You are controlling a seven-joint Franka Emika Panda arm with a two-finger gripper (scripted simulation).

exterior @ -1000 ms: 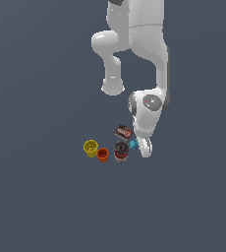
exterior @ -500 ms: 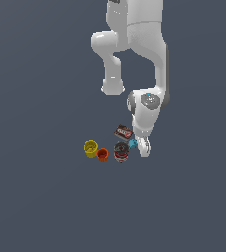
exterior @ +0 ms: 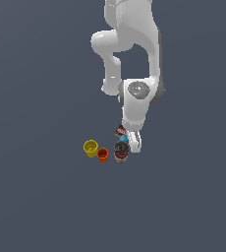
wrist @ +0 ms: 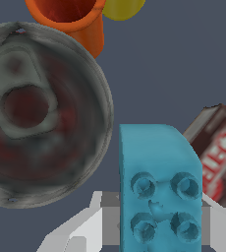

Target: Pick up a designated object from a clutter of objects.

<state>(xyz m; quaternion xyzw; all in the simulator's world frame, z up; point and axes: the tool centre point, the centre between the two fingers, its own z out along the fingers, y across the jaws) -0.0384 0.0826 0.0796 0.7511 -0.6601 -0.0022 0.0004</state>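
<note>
The designated object, a teal-blue studded block [wrist: 158, 182], sits between my gripper [wrist: 156, 224] fingers, with a grey pad against each of its long sides. My gripper is shut on it. In the exterior view the gripper [exterior: 131, 141] is low in the clutter of objects, and only a sliver of the block [exterior: 124, 139] shows beside the white fingers [exterior: 134, 142]. The dark can with a red band [exterior: 121, 150] stands right next to the block, and its lid [wrist: 36, 118] fills much of the wrist view.
A dark red-black box [exterior: 121, 131] lies just behind the block, with its corner [wrist: 218, 157] close to one finger. An orange cup [exterior: 102, 154] and a yellow cup [exterior: 90, 147] stand on the exterior view's left of the can. The floor is plain dark grey.
The gripper has shifted toward the exterior view's left and slightly up, and the teal block has moved with it, closer to the can and box. The cups, can and box have not moved.
</note>
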